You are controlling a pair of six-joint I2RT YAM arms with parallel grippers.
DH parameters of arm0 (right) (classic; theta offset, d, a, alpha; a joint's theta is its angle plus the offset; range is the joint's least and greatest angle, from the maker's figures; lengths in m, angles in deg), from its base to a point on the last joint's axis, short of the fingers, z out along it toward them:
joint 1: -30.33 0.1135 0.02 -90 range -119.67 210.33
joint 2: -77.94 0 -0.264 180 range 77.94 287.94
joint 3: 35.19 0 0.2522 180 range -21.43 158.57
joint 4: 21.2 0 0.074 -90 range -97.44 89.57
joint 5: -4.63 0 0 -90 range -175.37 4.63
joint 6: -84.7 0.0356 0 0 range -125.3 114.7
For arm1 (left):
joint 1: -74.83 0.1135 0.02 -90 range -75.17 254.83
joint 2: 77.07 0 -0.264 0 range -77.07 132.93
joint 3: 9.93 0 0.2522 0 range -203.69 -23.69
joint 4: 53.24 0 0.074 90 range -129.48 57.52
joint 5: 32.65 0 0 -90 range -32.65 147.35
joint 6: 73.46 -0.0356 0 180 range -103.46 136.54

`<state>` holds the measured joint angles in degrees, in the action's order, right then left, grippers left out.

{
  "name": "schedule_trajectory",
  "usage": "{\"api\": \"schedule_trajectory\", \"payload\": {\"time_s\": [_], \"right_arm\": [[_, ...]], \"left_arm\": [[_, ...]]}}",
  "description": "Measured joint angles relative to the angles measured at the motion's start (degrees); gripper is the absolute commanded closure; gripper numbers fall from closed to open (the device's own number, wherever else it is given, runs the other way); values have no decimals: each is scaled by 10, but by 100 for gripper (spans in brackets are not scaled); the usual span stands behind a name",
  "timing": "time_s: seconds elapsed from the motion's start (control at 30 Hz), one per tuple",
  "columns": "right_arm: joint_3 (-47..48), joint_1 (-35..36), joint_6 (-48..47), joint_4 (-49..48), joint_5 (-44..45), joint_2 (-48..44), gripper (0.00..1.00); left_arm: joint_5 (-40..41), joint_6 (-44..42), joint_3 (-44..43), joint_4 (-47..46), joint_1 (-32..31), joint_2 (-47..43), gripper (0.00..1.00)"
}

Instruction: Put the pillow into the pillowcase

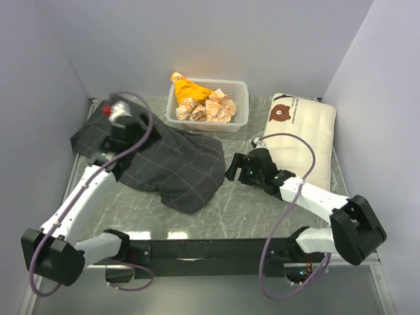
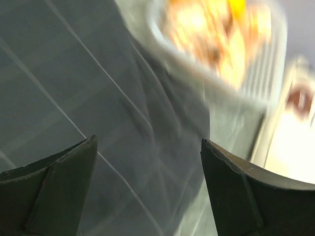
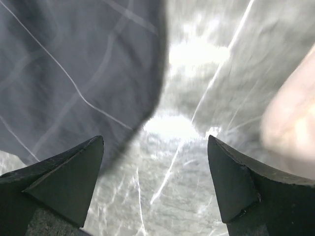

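The left pincer [image 2: 147, 147] was spread wide, nothing held, hung right over the pillowcase [image 1: 177, 164], probably so an edge could be pinched. The right pincer [image 3: 155, 142], equally wide and empty, was parked over the desk [image 1: 243, 203], pillowcase just left of it, pillow [image 1: 302, 141] just right, so either could be reached.

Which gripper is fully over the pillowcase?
The left gripper: pillowcase fills the gap between its fingers; the right gripper straddles the pillowcase edge and table.
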<state>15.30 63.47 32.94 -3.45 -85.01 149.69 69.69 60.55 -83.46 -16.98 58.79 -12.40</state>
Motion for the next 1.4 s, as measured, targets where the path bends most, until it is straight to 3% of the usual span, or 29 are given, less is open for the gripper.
{"api": "schedule_trajectory", "payload": {"time_s": [0.1,0.27,0.37,0.47,0.5,0.6,0.63,0.67,0.73,0.97,1.03,1.23,1.4], "right_arm": [[-15,-3,19,-19,-31,30,8],[-16,-19,45,-61,-48,34,8],[-19,-25,64,-82,-47,33,8],[-35,-28,81,-92,-41,19,8],[-46,-29,87,-93,-36,8,8],[-62,-31,97,-91,-29,-17,8],[-64,-31,100,-92,-29,-22,9],[-65,-31,103,-96,-29,-23,9],[-69,-31,106,-108,-30,-22,9],[-82,-26,108,-135,-44,21,11],[-74,-18,106,-137,-44,43,11],[-15,18,103,-146,-45,117,14],[34,46,111,-173,-49,171,14]], "left_arm": [[10,-20,23,2,-111,13,6],[64,-61,12,11,-316,120,4],[94,-79,-7,31,-388,202,4],[119,-92,-21,40,-409,266,3],[129,-96,-24,40,-411,283,5],[150,-106,-34,40,-409,316,29],[156,-109,-40,40,-409,326,63],[162,-114,-47,38,-408,337,79],[169,-120,-59,35,-408,356,99],[151,-123,-68,46,-383,320,99],[116,-123,-66,42,-352,274,99],[-38,-112,-49,-3,-170,107,99],[-125,-102,-49,-14,-114,83,99]]}}
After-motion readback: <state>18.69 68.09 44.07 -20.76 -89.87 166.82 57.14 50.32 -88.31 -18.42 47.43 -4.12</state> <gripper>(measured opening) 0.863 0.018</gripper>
